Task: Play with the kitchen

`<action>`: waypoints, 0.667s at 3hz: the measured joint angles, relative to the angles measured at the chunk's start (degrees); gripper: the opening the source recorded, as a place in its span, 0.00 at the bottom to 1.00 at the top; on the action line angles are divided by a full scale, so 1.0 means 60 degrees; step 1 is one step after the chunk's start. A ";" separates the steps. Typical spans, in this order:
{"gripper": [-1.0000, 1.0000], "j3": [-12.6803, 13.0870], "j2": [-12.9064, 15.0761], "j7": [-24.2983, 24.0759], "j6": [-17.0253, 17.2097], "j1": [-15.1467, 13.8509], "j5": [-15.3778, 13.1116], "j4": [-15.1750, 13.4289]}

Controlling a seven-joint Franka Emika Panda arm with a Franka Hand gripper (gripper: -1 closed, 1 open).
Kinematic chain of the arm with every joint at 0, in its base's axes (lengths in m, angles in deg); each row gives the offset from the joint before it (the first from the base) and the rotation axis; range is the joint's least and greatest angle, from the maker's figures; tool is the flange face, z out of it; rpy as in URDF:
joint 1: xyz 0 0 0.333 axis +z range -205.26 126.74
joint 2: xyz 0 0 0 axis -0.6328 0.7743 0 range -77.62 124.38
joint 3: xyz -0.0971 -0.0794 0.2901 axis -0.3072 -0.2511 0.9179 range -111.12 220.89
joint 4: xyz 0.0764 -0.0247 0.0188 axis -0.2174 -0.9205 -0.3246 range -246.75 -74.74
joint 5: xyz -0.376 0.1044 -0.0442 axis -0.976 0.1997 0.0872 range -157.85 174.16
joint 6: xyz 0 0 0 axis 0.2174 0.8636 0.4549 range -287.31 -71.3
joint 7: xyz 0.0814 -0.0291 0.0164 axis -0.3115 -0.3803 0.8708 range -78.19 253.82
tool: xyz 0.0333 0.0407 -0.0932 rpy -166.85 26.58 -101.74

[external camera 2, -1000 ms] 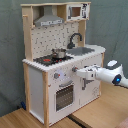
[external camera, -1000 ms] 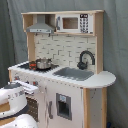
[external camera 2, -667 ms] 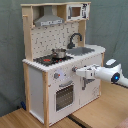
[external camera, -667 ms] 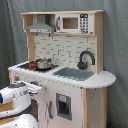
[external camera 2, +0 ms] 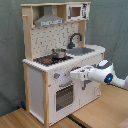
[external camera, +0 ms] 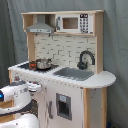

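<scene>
Right at the kitchen (external camera 2: 55, 75) front, the gripper (external camera 2: 73, 75) sits by the knobs (external camera 2: 56, 76); can't tell how its jaws stand. Kitchen's upright, tall axis vertical.

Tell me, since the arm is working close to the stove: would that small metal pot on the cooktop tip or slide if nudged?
The pot looks squat and wide, so it would probably slide rather than tip. It seems a light toy on the smooth black cooktop, so even a gentle nudge may shift it. Its rounded sides could let it spin.
</scene>
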 joint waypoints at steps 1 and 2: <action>1.00 0.0039 0.0000 -0.0152 -0.0011 -0.0076 0.0032 0.0018; 0.00 0.0038 0.0000 -0.0158 -0.0011 -0.0076 0.0038 0.0021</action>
